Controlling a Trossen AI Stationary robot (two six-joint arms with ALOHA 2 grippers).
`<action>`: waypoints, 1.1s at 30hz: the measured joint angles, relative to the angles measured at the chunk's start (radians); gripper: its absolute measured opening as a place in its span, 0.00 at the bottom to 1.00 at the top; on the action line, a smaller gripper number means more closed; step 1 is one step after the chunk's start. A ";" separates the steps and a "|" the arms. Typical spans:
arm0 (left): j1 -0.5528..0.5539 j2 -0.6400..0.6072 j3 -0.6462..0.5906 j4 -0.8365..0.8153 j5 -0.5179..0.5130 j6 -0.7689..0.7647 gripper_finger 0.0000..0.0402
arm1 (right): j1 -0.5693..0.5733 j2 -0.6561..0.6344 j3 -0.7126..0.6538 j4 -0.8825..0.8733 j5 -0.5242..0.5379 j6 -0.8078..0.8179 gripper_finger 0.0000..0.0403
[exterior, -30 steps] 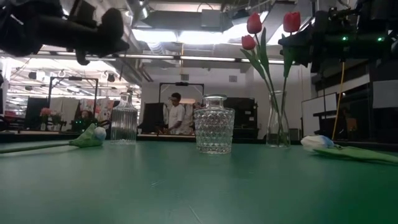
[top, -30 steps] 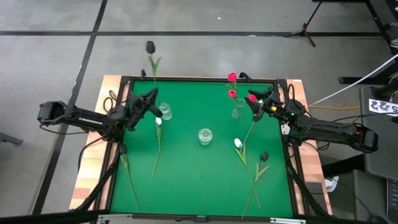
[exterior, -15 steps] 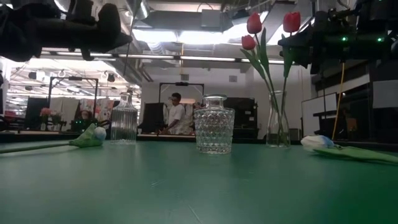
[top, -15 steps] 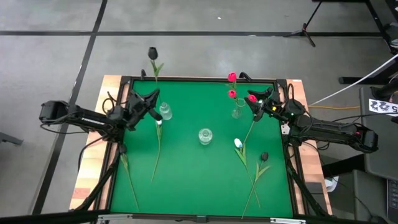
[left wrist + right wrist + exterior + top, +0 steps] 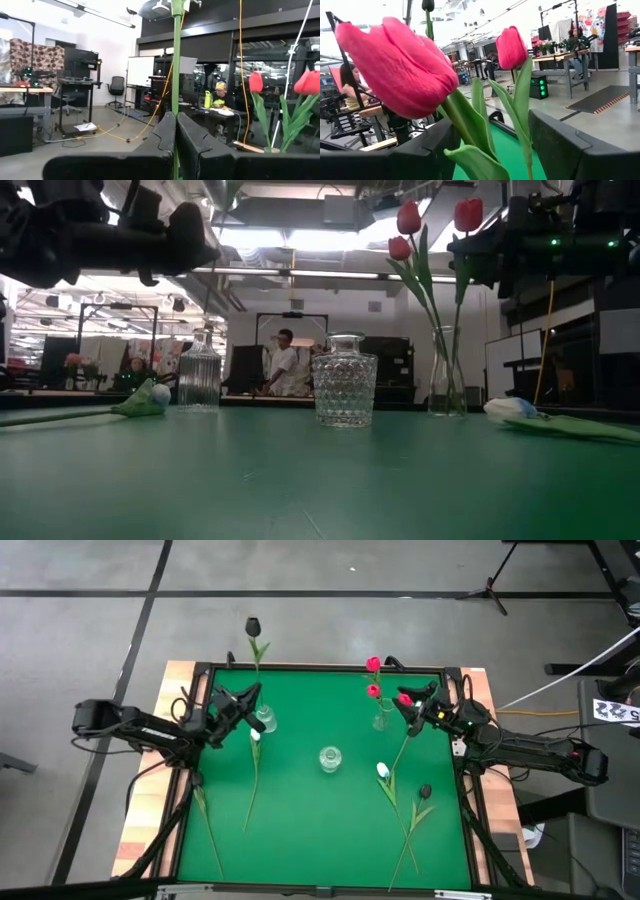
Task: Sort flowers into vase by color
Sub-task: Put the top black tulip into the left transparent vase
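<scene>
My left gripper [image 5: 243, 700] is shut on a near-black tulip [image 5: 253, 627] and stands beside the left glass vase [image 5: 265, 720], above the table's far left. The tulip's lower end does not show. The right glass vase [image 5: 383, 721] holds three red tulips [image 5: 373, 664] by their stems. My right gripper [image 5: 412, 705] is open next to that vase. One of these red tulips [image 5: 400, 70] stands between its fingers, head above them. An empty cut-glass vase [image 5: 330, 757] stands mid-table. My left gripper pinches the black tulip's stem [image 5: 176, 107] between its two fingers, well below the head. The fingers lie across the stem. The tulip stands nearly upright, lifted clear of the table. My right gripper has the red tulip's stem [image 5: 462, 135] close by one finger [image 5: 427, 145]; whether they touch, I cannot tell.
A white tulip [image 5: 255, 736] lies on the table near the left vase, and another stem [image 5: 205, 820] lies at the near left. A white tulip [image 5: 383, 771] and a black one [image 5: 425, 792] lie crossed at the near right. A person [image 5: 283, 365] sits beyond the table.
My left gripper has moved toward the table's right, closer to the left vase, carrying the black tulip. The tulip's head has come in from beyond the far edge toward the table, and the stem stands more upright.
</scene>
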 joint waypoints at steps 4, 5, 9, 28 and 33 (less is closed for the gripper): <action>0.000 0.035 0.000 0.051 0.000 0.023 0.00 | 0.000 0.000 0.000 0.000 -0.007 0.000 0.57; 0.000 0.044 0.000 0.064 0.000 0.033 0.00 | 0.000 0.000 0.000 0.000 -0.008 0.001 0.57; 0.000 0.085 0.000 0.079 0.000 0.046 0.00 | 0.000 0.000 0.000 0.000 -0.012 0.004 0.57; -0.002 0.176 -0.054 0.182 -0.002 0.060 0.00 | 0.000 0.000 0.000 -0.071 -0.012 0.000 0.57; -0.002 0.176 -0.065 0.182 0.000 0.058 0.00 | 0.000 0.000 0.000 -0.076 -0.012 -0.003 0.57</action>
